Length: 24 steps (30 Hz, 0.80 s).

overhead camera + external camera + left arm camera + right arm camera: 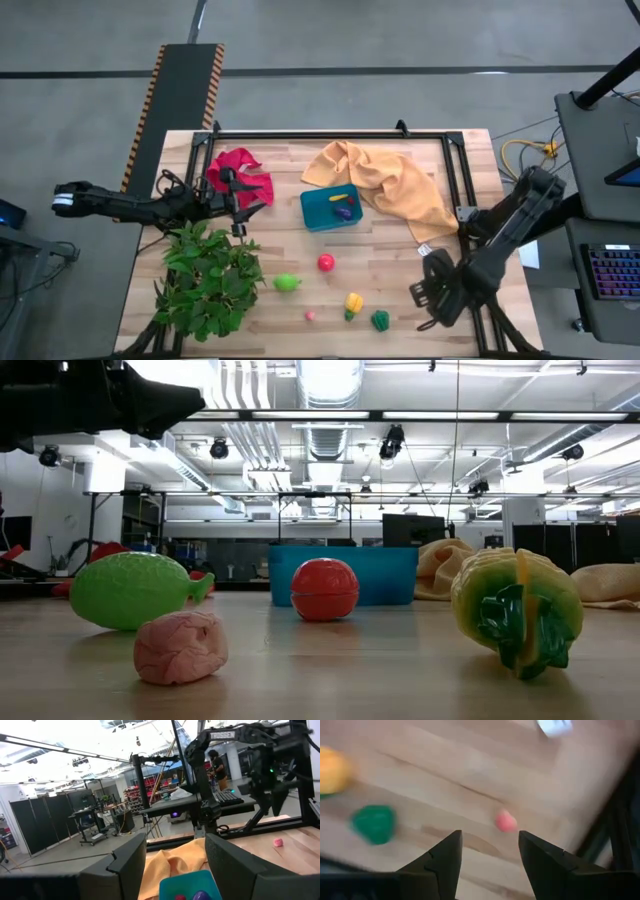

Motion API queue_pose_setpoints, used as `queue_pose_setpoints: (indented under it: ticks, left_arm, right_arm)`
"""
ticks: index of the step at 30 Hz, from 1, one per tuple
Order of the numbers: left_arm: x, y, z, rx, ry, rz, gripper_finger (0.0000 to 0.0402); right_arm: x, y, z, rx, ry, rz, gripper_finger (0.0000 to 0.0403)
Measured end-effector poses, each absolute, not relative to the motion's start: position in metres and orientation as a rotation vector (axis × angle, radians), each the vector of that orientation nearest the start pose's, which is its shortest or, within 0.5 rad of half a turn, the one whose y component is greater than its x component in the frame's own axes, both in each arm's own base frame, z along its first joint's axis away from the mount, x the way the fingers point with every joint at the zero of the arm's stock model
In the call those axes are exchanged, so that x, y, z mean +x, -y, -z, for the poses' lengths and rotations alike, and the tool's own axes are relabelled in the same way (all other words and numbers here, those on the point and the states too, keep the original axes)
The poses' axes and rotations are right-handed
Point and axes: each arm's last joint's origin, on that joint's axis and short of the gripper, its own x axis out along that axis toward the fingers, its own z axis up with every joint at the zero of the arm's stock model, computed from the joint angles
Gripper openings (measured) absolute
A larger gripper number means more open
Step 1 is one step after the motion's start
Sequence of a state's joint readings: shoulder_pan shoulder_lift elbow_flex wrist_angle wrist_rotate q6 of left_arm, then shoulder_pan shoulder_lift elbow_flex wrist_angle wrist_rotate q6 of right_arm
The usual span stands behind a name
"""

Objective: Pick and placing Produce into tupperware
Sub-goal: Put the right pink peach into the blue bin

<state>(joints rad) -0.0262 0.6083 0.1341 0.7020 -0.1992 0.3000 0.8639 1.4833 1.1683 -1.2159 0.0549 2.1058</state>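
Note:
The teal tupperware (pixel 322 210) stands mid-table with a purple and a yellow piece in it. Loose produce lies on the wood nearer the front: light green (pixel 287 283), red (pixel 326 262), yellow (pixel 353 302), dark green (pixel 380 320) and pink (pixel 310 315). My right gripper (pixel 487 860) hangs open above the table's near right part, pointing down, with a small pink piece (pixel 506 821) just beyond its fingertips and the dark green piece (pixel 374 823) to one side. My left gripper (pixel 175 865) waits open over the red cloth, facing the tupperware (pixel 192 882).
A big leafy plant (pixel 205 280) fills the near left corner. A red cloth (pixel 240 170) lies at the far left and a mustard-yellow cloth (pixel 390 185) at the far right, beside the tupperware. A black frame (pixel 330 135) runs along the far edge.

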Motion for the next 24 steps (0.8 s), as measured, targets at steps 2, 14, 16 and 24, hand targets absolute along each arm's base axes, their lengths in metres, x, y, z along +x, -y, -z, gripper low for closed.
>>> queue_pose_setpoints:
  ticks: [2,14,16,24]
  left_arm:
    - [0.142,-0.002,-0.217,0.273,0.198,-0.204,0.0190]
    - [0.142,-0.002,-0.218,0.273,0.199,-0.205,0.0190]
    - [0.142,-0.002,-0.218,0.273,0.199,-0.205,0.0190]
    - [0.142,-0.002,-0.218,0.273,0.199,-0.205,0.0190]
  right_arm:
    - [0.167,-0.197,-0.240,1.006,-1.355,1.021,0.0187]
    - [0.184,-0.220,-0.191,0.994,-1.387,1.213,0.0187]
    - [0.186,-0.221,-0.185,0.975,-1.367,1.234,0.0187]
    - [0.187,-0.223,-0.166,0.915,-1.361,1.291,0.0187]
